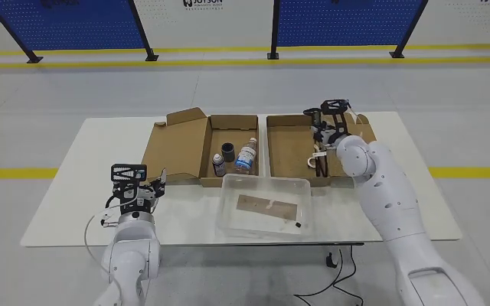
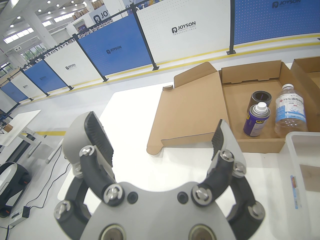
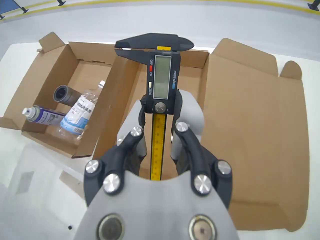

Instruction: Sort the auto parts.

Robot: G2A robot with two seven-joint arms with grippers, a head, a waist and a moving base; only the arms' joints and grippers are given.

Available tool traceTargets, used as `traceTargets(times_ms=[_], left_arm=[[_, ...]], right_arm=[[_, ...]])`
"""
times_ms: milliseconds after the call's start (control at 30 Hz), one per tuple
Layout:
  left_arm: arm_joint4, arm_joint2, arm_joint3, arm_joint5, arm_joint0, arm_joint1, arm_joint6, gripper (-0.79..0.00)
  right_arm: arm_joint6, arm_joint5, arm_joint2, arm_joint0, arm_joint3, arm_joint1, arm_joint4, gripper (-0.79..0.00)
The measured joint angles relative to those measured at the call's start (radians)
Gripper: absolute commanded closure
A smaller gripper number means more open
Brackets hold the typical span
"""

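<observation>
Digital caliper (image 3: pixel 162 81) gripped in the closed right pincer (image 3: pixel 160 118), held over the right cardboard box (image 3: pixel 252 116), left pincer (image 2: pixel 157 126) spread wide and empty above the near left of the counter (image 2: pixel 130 116), spray can (image 2: pixel 256 119) and bottle (image 2: pixel 290 111) seen in the left box (image 2: pixel 250 76)

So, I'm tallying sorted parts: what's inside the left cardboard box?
The left cardboard box holds a black cylindrical sleeve, a blue spray can and a clear plastic bottle. The box floor directly under them is covered.
</observation>
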Motion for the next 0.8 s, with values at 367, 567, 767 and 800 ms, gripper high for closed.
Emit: traceTargets(times_ms=[367, 567, 767, 800], left_arm=[[0.000, 0.000, 0.000, 0.000, 0.000, 0.000, 0.000, -0.785], [0.000, 0.000, 0.000, 0.000, 0.000, 0.000, 0.000, -0.785], [0.000, 0.000, 0.000, 0.000, 0.000, 0.000, 0.000, -0.785], [0.000, 0.000, 0.000, 0.000, 0.000, 0.000, 0.000, -0.785]], right_arm=[[-0.087, 0.037, -0.088, 0.083, 0.220, -0.050, 0.059, 0.000], [-0.133, 0.044, -0.112, 0.112, 0.320, -0.076, 0.109, 0.000], [-0.159, 0.022, -0.116, 0.143, 0.403, -0.092, 0.150, 0.000], [-0.161, 0.018, -0.116, 0.148, 0.414, -0.094, 0.155, 0.000]])
